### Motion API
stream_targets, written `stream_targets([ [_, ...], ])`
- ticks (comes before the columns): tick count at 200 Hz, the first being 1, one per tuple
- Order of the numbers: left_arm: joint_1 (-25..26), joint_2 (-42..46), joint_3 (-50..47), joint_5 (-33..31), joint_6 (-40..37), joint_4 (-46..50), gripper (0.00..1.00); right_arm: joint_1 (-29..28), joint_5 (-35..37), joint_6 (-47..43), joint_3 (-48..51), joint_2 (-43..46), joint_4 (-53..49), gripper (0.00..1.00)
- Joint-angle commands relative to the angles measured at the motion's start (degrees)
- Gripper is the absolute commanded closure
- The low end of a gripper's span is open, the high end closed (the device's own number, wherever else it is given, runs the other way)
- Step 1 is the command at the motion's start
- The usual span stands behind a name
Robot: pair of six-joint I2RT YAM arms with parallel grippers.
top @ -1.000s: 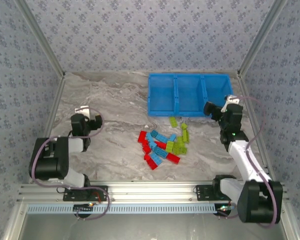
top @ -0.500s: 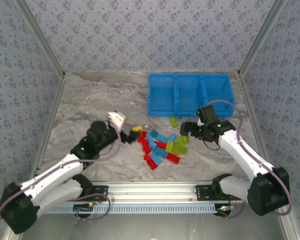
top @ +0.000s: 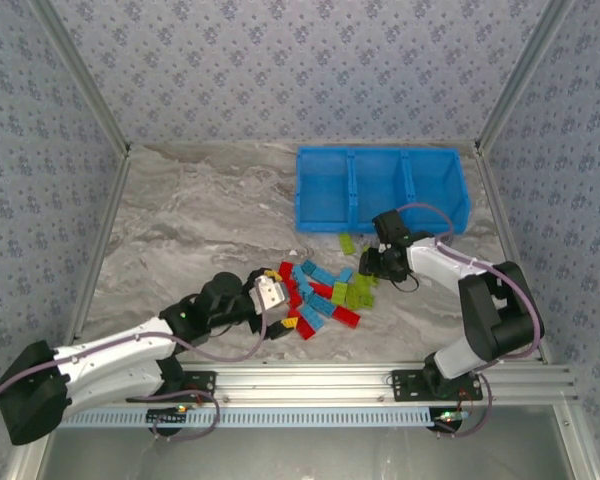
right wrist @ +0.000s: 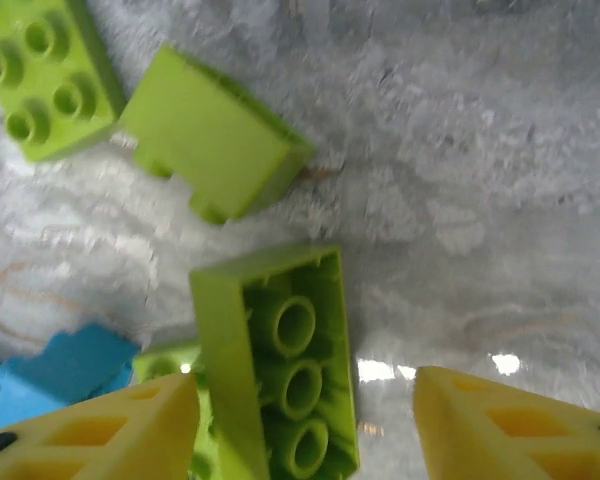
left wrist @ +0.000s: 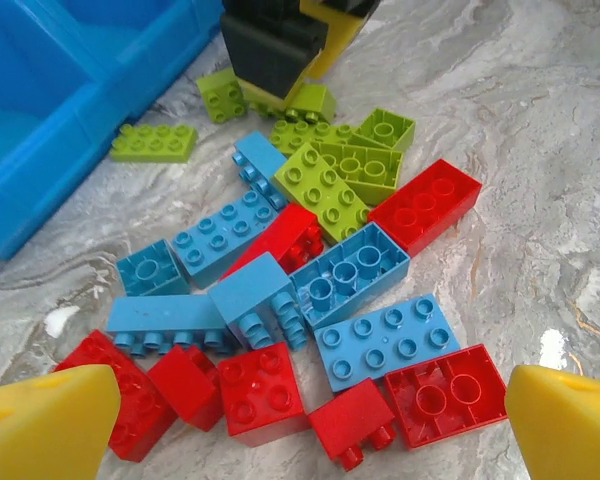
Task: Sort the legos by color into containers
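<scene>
The legos (top: pixel 322 290) lie in a loose pile of red, light blue and lime green bricks on the marble table, just in front of the blue bin (top: pixel 325 222) with its three compartments. My left gripper (top: pixel 280 298) is open at the pile's left edge. Its yellow fingertips (left wrist: pixel 45 425) stand wide on either side of several red bricks (left wrist: pixel 262 392). My right gripper (top: pixel 372 268) is open at the pile's right side, straddling a lime green brick (right wrist: pixel 280 350) that lies hollow side up between the fingers. In the left wrist view the right gripper (left wrist: pixel 272 55) hangs over the green bricks.
The bin's corner (left wrist: pixel 40 120) stands close behind the pile. One green brick (top: pixel 347 242) lies apart near the bin's front wall. More lime green bricks (right wrist: pixel 215 148) lie just beyond my right fingers. Metal frame posts border the table on both sides.
Both arms have come in from the table's sides to the pile. The left gripper now reaches its red bricks; the right has dropped onto the green bricks.
</scene>
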State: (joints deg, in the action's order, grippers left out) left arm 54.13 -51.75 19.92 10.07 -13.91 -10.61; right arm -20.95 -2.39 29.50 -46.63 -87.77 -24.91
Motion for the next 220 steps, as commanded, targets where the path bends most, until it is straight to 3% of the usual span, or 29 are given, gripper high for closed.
stream_targets([
  [1,0.2,2.0,-0.7,-0.5,-2.1,-2.6,0.01,0.3,-0.6,0.2,-0.3,-1.1,2.6,0.51],
  [56,0.2,2.1,-1.6,-1.9,-2.2,-4.2,0.01,0.6,0.9,0.2,1.2,3.1,0.9,0.76],
  [102,0.2,3.1,-2.5,-1.2,-1.0,-6.4,0.01,1.0,11.0,1.6,-1.2,19.4,-6.4,0.76],
  [125,0.2,5.2,-4.0,-1.7,0.0,-9.1,0.01,5.9,16.1,-2.5,-7.0,21.9,-8.6,0.77],
  [149,0.3,7.6,-5.4,-7.4,2.9,-11.9,0.01,15.9,13.6,-6.3,-14.8,16.2,-6.3,0.77],
  [168,0.3,8.9,-5.2,-13.1,4.3,-10.7,0.01,20.7,13.2,-7.8,-22.9,7.3,-5.9,0.76],
  [220,0.2,13.3,-5.5,-25.9,7.6,-8.8,0.01,25.4,7.8,-6.1,-36.2,-14.6,-5.4,0.72],
])
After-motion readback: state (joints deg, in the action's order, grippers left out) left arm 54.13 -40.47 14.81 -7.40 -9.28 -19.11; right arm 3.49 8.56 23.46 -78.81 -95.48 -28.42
